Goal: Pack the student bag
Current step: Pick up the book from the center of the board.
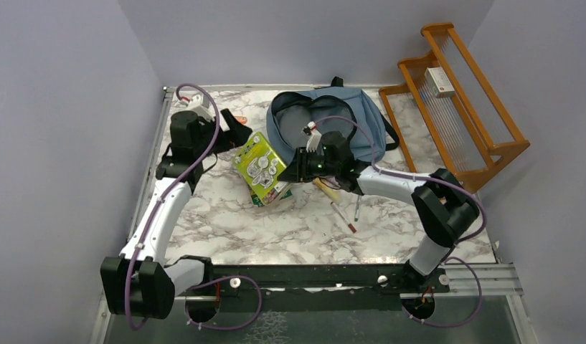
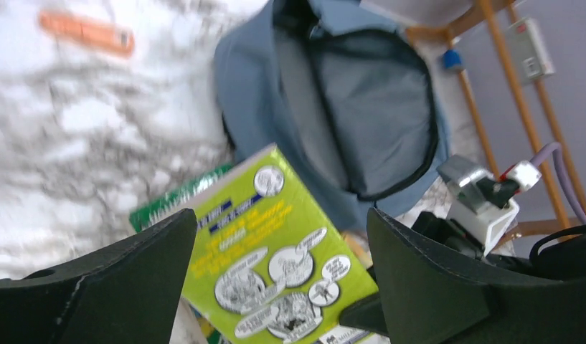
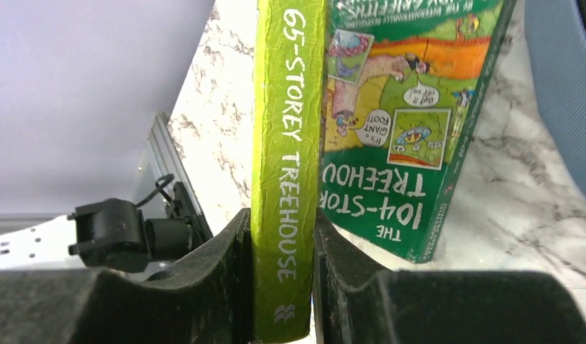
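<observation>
One lime-green book [image 3: 288, 143] is clamped in the right claw [image 3: 282, 247].

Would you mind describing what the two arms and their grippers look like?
The left arm and right arm have white link shells between bulky black joint housings, with a purple cable looped along each. The left gripper and right gripper have wide, matte black, wedge-shaped fingers.

A wooden rack [image 1: 462, 107] stands at the far right of the marble table [image 1: 297, 229], with a small white box [image 1: 438, 81] on its upper rails. An orange marker [image 1: 239, 119] lies far left. A lime-green book [image 1: 260, 163] is tilted over a dark green book [image 1: 275, 195], and two pens [image 1: 345, 217] lie to their right.
</observation>
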Tool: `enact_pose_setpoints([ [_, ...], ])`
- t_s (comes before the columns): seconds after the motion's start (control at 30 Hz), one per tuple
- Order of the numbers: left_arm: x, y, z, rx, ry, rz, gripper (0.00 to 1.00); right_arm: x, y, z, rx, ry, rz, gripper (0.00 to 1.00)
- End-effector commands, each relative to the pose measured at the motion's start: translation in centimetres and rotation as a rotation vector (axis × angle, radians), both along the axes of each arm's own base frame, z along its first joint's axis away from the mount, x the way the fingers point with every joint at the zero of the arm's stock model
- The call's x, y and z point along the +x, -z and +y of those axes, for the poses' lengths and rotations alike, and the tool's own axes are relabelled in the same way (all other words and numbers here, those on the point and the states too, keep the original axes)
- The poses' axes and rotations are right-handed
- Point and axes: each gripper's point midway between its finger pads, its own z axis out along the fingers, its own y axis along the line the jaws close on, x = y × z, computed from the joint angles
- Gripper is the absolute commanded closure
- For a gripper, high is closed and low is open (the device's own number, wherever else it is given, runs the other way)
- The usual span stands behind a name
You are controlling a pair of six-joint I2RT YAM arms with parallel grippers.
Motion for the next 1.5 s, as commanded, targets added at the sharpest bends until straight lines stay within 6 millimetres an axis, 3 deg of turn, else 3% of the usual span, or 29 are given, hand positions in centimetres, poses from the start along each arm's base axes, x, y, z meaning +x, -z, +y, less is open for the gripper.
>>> enact_pose_setpoints([
  [0.0, -0.1, -5.7, 0.0, 0.137, 0.112, -0.186, 0.10, 0.0, -7.2, -0.4, -0.006, -0.097, -0.303, 1.00],
  [0.2, -1.6, -9.3, -3.2, 0.199, 0.420, -0.383, 0.08, -0.9, -10.1, -4.3, -0.103, -0.172, -0.480, 1.00],
  [0.37, -2.8, -10.2, -5.2, 0.108, 0.543, -0.452, 0.05, -1.6, -13.3, -9.0, 0.009, -0.178, -0.508, 0.99],
  [0.47, -3.5, -11.0, -6.2, 0.066, 0.621, -0.502, 0.04, -3.2, -14.4, -10.5, 0.042, -0.278, -0.537, 1.00],
  [0.7, -5.7, -12.2, -8.6, 0.002, 0.828, -0.559, 0.04, -6.8, -15.4, -11.5, 0.108, -0.489, -0.545, 0.99],
  [1.03, -11.3, -9.6, -11.8, -0.005, 1.047, -0.502, 0.07, -8.3, -17.7, -11.8, 0.151, -0.574, -0.634, 1.00],
  [1.3, -14.9, -7.9, -12.2, -0.069, 1.129, -0.439, 0.31, -8.6, -17.8, -12.6, 0.072, -0.617, -0.656, 1.00],
  [1.47, -16.0, -7.4, -12.6, -0.075, 1.157, -0.436, 0.34, -8.4, -18.9, -13.0, 0.025, -0.637, -0.705, 0.99],
])
